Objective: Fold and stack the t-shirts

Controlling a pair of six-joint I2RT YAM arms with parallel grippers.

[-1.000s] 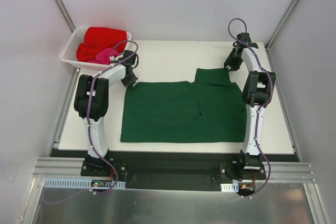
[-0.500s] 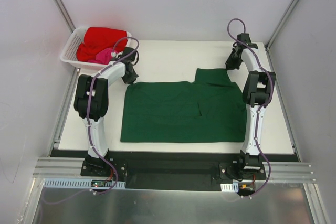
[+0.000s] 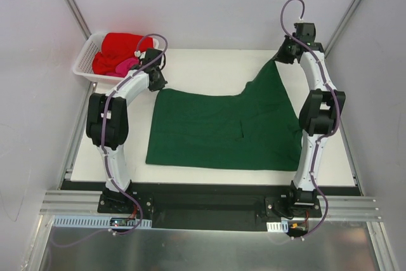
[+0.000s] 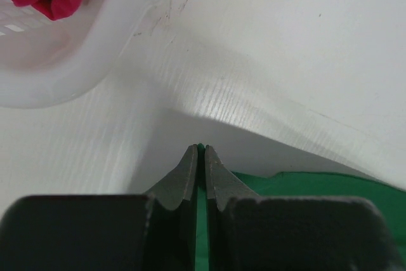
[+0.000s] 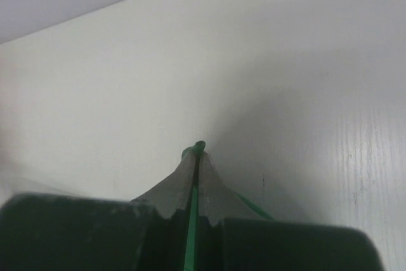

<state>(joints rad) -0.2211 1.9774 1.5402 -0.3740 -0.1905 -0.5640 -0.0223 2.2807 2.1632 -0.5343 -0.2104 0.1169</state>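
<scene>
A large dark green t-shirt [image 3: 222, 131] lies spread on the white table. My right gripper [image 3: 279, 59] is shut on its far right corner and holds it up off the table, so the cloth rises in a peak; green cloth shows between the fingertips [image 5: 209, 176]. My left gripper [image 3: 157, 85] is shut on the shirt's far left corner, with a green strip pinched between its fingers [image 4: 189, 169]. A red t-shirt [image 3: 120, 49] and a pink t-shirt [image 3: 129, 65] lie bunched in the white basket [image 3: 83, 66].
The basket stands at the table's far left corner, right behind my left gripper; its rim [image 4: 76, 61] fills the upper left of the left wrist view. Enclosure walls close in behind and at both sides. Bare table [image 3: 209, 68] lies beyond the green shirt.
My right gripper shut on the green shirt's far right corner and lifted it up and back. My left gripper rose slightly with its corner, staying shut.
</scene>
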